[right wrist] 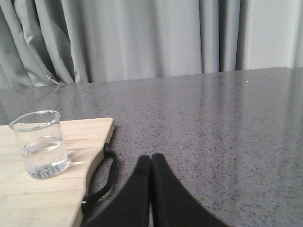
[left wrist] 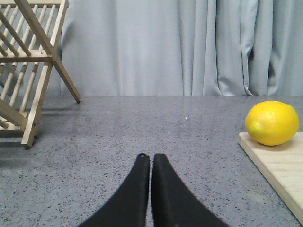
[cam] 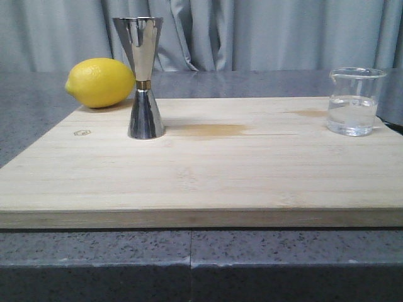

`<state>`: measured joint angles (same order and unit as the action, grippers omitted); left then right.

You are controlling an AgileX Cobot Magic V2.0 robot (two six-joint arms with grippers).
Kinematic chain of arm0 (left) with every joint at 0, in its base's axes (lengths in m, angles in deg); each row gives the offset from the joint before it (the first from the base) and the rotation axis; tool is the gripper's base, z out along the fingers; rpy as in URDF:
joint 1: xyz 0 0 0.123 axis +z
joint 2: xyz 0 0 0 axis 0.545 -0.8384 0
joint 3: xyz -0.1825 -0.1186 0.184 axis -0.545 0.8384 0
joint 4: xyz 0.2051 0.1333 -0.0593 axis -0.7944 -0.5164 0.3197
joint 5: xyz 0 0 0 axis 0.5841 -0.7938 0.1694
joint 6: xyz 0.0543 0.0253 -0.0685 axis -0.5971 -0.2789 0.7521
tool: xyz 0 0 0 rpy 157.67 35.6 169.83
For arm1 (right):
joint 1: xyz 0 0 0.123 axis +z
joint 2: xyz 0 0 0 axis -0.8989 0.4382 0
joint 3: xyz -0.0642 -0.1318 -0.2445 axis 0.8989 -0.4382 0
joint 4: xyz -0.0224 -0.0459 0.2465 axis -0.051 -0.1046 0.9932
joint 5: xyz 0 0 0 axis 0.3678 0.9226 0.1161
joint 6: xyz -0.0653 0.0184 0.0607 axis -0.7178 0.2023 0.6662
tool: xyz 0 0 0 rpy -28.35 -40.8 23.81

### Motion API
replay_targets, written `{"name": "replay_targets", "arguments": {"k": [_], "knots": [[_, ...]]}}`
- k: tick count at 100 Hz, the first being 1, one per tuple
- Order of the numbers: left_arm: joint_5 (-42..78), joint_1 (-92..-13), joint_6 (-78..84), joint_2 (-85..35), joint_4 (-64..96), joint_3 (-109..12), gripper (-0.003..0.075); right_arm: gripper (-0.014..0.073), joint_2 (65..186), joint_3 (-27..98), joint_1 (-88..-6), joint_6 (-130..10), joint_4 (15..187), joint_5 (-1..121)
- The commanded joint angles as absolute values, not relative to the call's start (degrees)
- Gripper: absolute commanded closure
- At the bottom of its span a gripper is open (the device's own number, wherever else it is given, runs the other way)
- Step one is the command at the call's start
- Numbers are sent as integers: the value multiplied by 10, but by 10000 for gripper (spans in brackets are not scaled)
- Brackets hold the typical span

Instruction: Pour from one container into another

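Bench (cam: pixel 94 251): grey speckled stone, its near edge lowest in the front view, with a seam in the front face.
Board (cam: pixel 208 170): pale wood, lying flat on the bench and covering most of its middle; a dark strap handle (right wrist: pixel 102 182) sits at its right edge.
Board mark (cam: pixel 80 133): a small stamped logo near the far left corner, too small to read.
Stain (cam: pixel 211 129): a brownish patch on the board just right of the jigger.
Jigger (cam: pixel 142 75): shiny steel hourglass with a gold band at the waist, upright on the board's left part, back from its near edge.
Beaker (cam: pixel 354 100): clear glass, upright near the board's far right corner, about half full of clear liquid; any printing cannot be read.
Path between: bare board lies between jigger and beaker, which are well apart.
Lemon (cam: pixel 101 82): just behind and left of the jigger, at the board's far left corner.
Left fingers (left wrist: pixel 150 163): closed together, holding nothing, over bare bench left of the board.
Right fingers (right wrist: pixel 151 163): closed together, holding nothing, over bare bench right of the board.
Rack (left wrist: pixel 28 71): wooden slatted frame on the bench, far left.
Curtain (cam: pixel 252 31): grey folds behind everything.
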<state>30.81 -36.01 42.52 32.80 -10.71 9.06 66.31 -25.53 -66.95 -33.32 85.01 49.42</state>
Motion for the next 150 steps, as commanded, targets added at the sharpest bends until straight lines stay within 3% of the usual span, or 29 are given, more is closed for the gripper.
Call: {"name": "replay_targets", "arguments": {"k": [1,101,122,150], "knots": [[357,-365,429,340,-103,106,739,666,652,-261,-673,-336,844,451],[367,-365,429,340,-68,95,739,666,652,-248,-673,-336,844,454],[305,-365,429,333,-47,19,739,666,653,-181,-673,-336,844,523],[187,-365,416,240,-74,-131,739,666,717,-40,-673,-360,811,648]]}}
